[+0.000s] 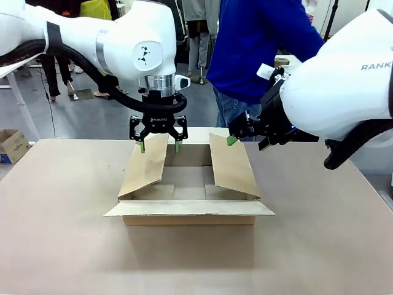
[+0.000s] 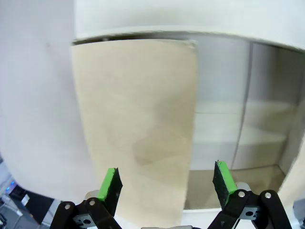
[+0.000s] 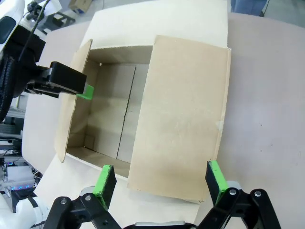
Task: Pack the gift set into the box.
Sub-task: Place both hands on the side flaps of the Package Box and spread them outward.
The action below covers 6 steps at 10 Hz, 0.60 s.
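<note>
The box (image 1: 190, 220) sits open in the middle of the table, its two side flaps standing up and its near flap folded outward. My left gripper (image 1: 159, 147) hangs open over the top edge of the left flap (image 1: 144, 166), one finger on each side; the left wrist view shows that flap (image 2: 138, 119) between the open fingers of the gripper (image 2: 166, 171). My right gripper (image 1: 245, 142) is open at the top of the right flap (image 1: 232, 166), which lies between its fingers (image 3: 159, 169) in the right wrist view. The box's inside (image 3: 114, 109) holds nothing. The gift set is out of view.
A person in a blue top (image 1: 258, 43) stands at the far side of the table. A small printed carton (image 1: 12, 145) lies on the floor at the far left. The brown table surface (image 1: 319, 246) stretches wide around the box.
</note>
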### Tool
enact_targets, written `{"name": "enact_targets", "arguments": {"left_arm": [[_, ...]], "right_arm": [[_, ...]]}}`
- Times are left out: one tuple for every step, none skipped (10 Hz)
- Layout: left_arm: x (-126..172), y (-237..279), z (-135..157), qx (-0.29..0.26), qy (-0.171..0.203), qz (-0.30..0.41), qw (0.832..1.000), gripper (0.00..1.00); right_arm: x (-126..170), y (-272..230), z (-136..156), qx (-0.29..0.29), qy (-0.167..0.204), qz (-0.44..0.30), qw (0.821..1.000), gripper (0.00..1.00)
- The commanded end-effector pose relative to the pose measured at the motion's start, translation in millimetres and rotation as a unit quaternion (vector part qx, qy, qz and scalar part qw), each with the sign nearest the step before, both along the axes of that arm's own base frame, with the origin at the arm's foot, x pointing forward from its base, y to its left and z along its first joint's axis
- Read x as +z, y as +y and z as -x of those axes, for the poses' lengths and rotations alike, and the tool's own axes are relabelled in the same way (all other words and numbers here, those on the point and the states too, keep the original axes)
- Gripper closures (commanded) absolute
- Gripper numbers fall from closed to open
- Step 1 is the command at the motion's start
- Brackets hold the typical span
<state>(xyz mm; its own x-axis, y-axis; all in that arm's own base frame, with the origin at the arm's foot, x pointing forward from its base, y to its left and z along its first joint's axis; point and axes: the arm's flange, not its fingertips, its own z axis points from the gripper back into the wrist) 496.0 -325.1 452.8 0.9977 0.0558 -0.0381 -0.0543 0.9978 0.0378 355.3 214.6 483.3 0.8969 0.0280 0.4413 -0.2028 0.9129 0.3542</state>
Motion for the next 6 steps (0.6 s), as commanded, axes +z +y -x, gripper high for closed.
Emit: {"name": "enact_targets", "arguments": {"left_arm": [[0, -2, 4, -0.007, 0.003, -0.048, 0.999, 0.00], [-4, -3, 9, -0.017, -0.005, -0.059, 0.998, 0.00], [-8, -4, 11, -0.037, -0.002, -0.059, 0.998, 0.00], [-12, -4, 11, -0.046, 0.001, -0.057, 0.997, 0.00], [-14, -2, 12, -0.046, 0.001, -0.060, 0.997, 0.00], [-15, 0, 13, -0.046, 0.007, -0.068, 0.997, 0.00]], "right_arm": [[1, 1, 1, -0.002, -0.004, -0.002, 1.000, 0.00], [1, 1, 1, -0.002, -0.004, -0.002, 1.000, 0.00], [1, 1, 1, -0.002, -0.004, -0.002, 1.000, 0.00], [1, 1, 1, -0.002, -0.004, -0.002, 1.000, 0.00], [1, 1, 1, -0.002, -0.004, -0.002, 1.000, 0.00], [1, 1, 1, -0.002, -0.004, -0.002, 1.000, 0.00]]}}
